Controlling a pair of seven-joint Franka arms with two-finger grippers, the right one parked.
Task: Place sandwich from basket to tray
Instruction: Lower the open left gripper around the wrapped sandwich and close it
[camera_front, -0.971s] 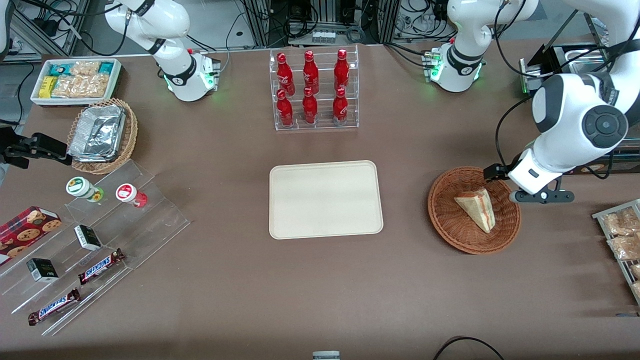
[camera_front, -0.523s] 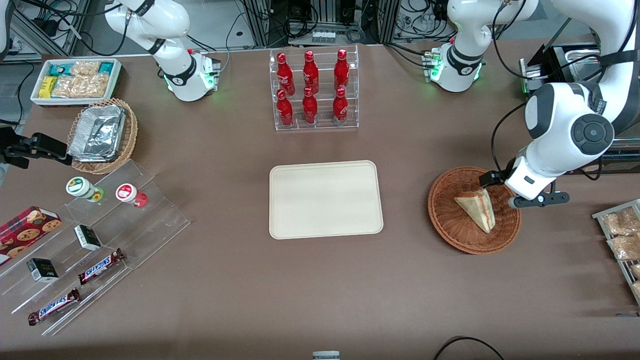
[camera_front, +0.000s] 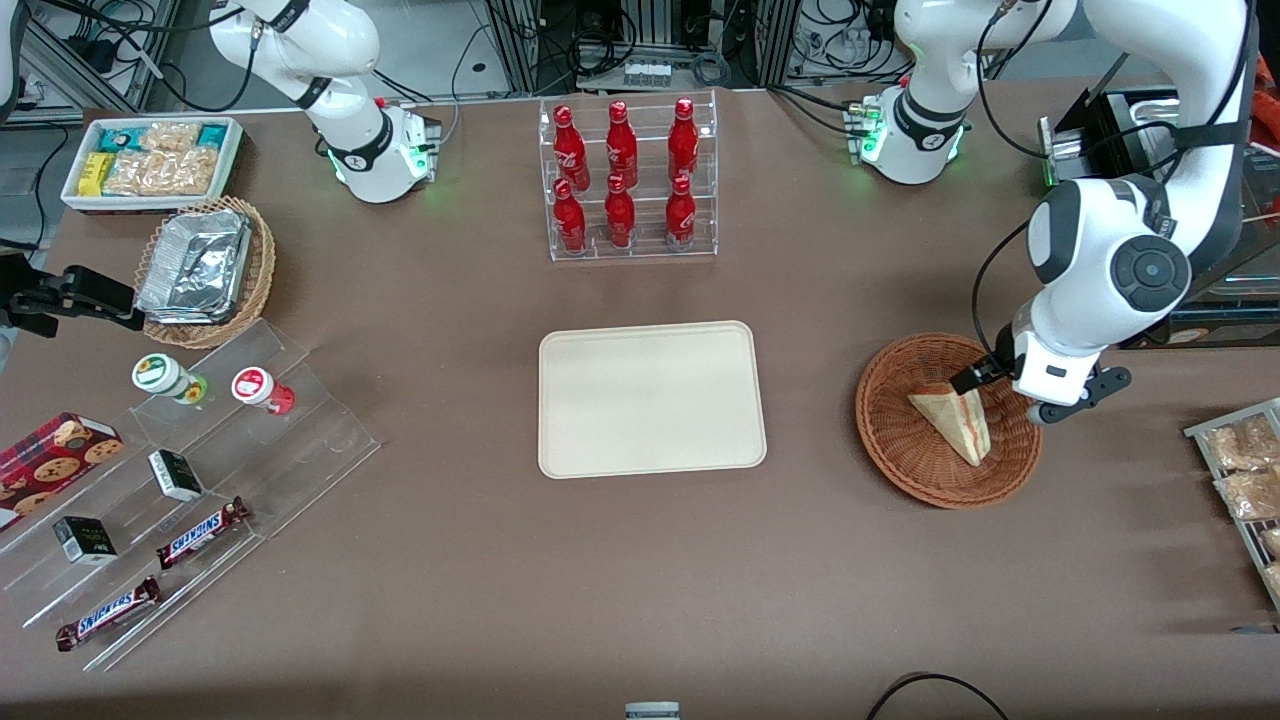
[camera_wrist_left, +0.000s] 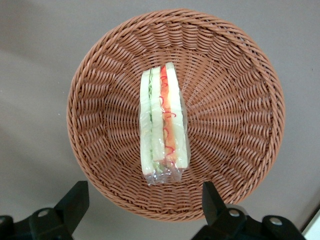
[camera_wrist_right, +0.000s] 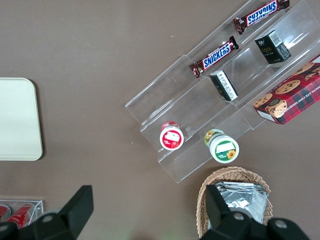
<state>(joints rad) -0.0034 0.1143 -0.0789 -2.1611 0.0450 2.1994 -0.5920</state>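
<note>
The gripper (camera_wrist_left: 142, 207), fingers spread wide, hangs pointing down above the sandwich (camera_wrist_left: 163, 122) in the basket (camera_wrist_left: 240, 125).

The sandwich (camera_front: 953, 418) (camera_wrist_left: 164, 122) is a triangular wedge of pale bread wrapped in clear film, with a red and green filling stripe along its cut edge. It lies inside the basket (camera_front: 900, 440) (camera_wrist_left: 100, 100), a round, shallow, reddish-brown wicker one standing on the brown table toward the working arm's end. The tray (camera_front: 651, 398) (camera_wrist_right: 17, 120) is flat, cream-beige and rectangular with rounded corners and a low rim; it lies near the table's middle, well apart from the basket. The gripper (camera_front: 985, 385) (camera_wrist_left: 145, 210) hovers over the basket, its fingers spread wide.
</note>
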